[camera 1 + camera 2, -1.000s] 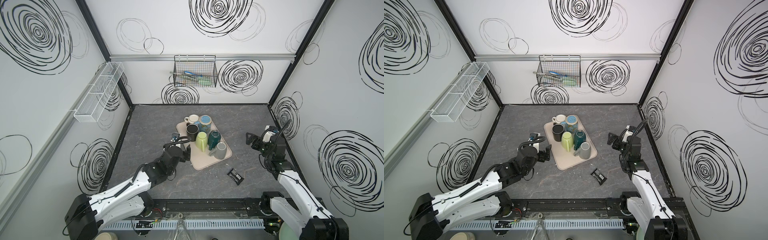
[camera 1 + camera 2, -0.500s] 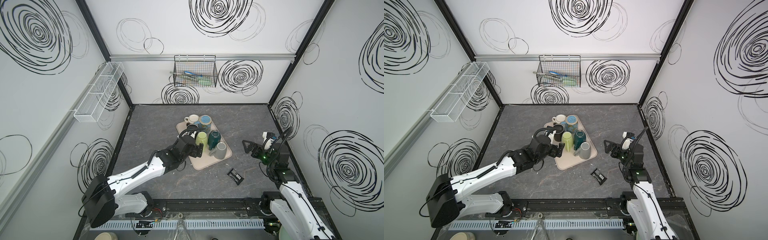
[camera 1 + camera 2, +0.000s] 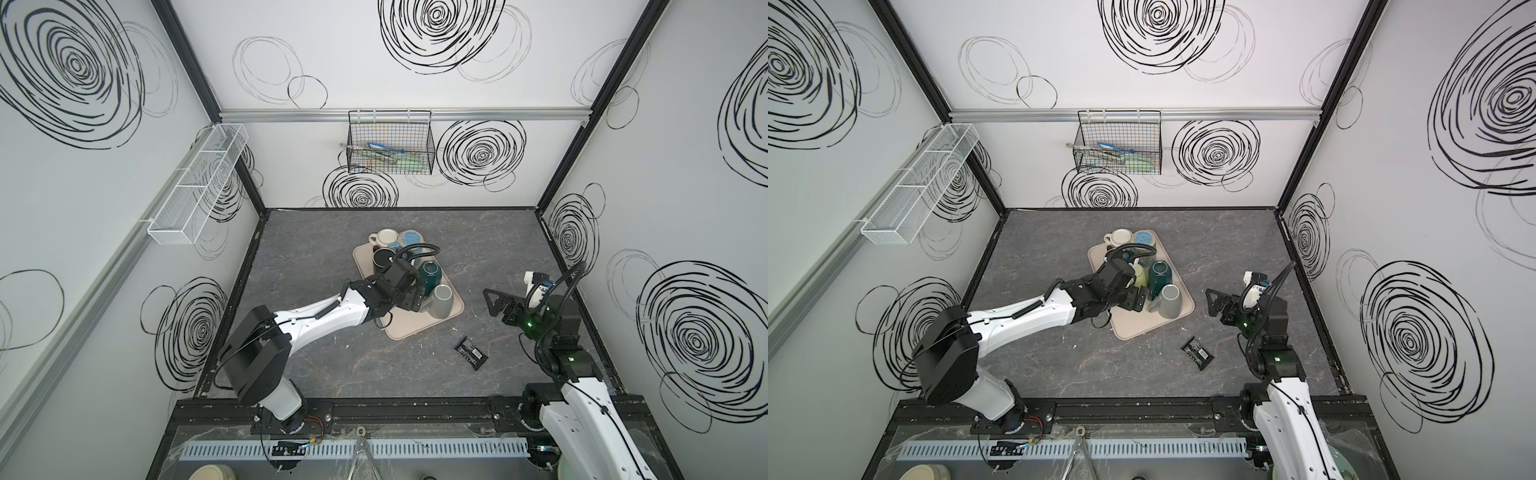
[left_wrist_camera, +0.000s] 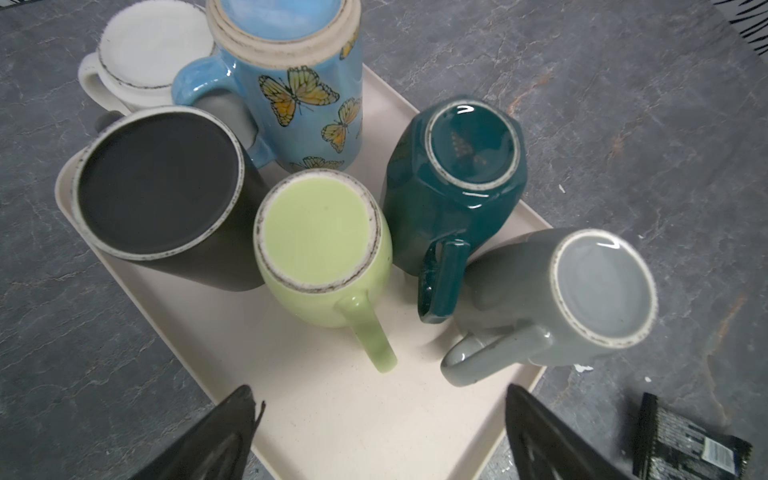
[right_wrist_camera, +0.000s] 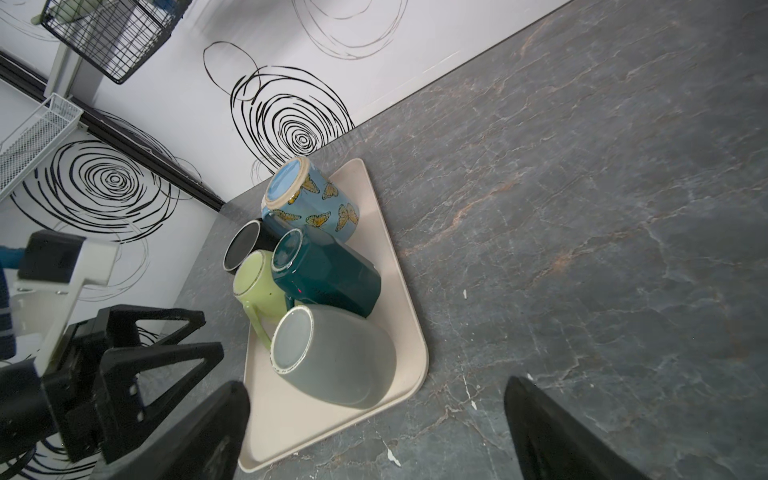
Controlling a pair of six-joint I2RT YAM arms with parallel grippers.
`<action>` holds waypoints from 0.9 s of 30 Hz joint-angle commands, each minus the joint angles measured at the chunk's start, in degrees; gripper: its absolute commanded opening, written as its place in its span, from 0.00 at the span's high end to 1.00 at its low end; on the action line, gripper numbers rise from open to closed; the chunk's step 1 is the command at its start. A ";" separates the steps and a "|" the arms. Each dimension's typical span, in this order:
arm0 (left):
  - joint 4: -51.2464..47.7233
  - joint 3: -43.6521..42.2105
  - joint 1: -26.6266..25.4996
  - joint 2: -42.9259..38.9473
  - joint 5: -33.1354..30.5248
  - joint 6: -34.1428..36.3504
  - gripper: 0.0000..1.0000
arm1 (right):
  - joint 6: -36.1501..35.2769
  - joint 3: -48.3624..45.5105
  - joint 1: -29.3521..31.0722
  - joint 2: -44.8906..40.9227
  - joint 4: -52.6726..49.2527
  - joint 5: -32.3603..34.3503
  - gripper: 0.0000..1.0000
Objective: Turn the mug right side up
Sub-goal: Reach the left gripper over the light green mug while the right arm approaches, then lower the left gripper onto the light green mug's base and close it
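Several mugs stand bottom up on a beige tray (image 4: 332,415): black (image 4: 158,183), light green (image 4: 316,232), teal (image 4: 469,145), grey (image 4: 598,286), blue with butterflies (image 4: 291,91) and white (image 4: 145,50). My left gripper (image 4: 380,390) hovers open over the tray's bare near end, close to the green and grey handles, with nothing between its fingers. In both top views it sits beside the grey mug (image 3: 442,301). My right gripper (image 5: 376,386) hangs open and empty above the table to the right of the tray (image 3: 409,328), facing the grey mug (image 5: 332,353).
A black packet (image 3: 471,352) lies on the grey table in front of the tray, to its right. A black wire basket (image 3: 390,147) with utensils hangs on the back wall. A white mesh shelf (image 3: 199,183) is fixed to the left wall.
My left arm has reached from the table left of the tray to over the tray's near end. My right gripper has shifted nearer the front of the table. Both stayed open.
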 commanded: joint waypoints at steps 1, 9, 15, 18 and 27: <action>-1.20 2.80 -0.39 1.88 -1.93 -0.92 0.02 | 1.02 -0.87 1.01 -1.19 -1.53 -0.27 0.00; -4.00 5.93 -0.79 6.17 -8.51 -0.96 0.13 | 1.81 -0.89 2.62 -2.34 -2.87 0.60 0.00; -4.93 7.64 -0.81 8.71 -9.19 -1.99 0.21 | 2.21 -1.09 3.96 -2.44 -3.13 1.29 0.00; -4.90 8.17 -0.75 9.95 -9.31 -1.94 0.26 | 2.21 -1.13 4.32 -2.55 -3.13 1.73 0.00; -9.29 9.24 -0.39 12.82 -15.34 -1.01 0.35 | 2.38 -1.13 5.29 -3.12 -3.42 2.06 0.00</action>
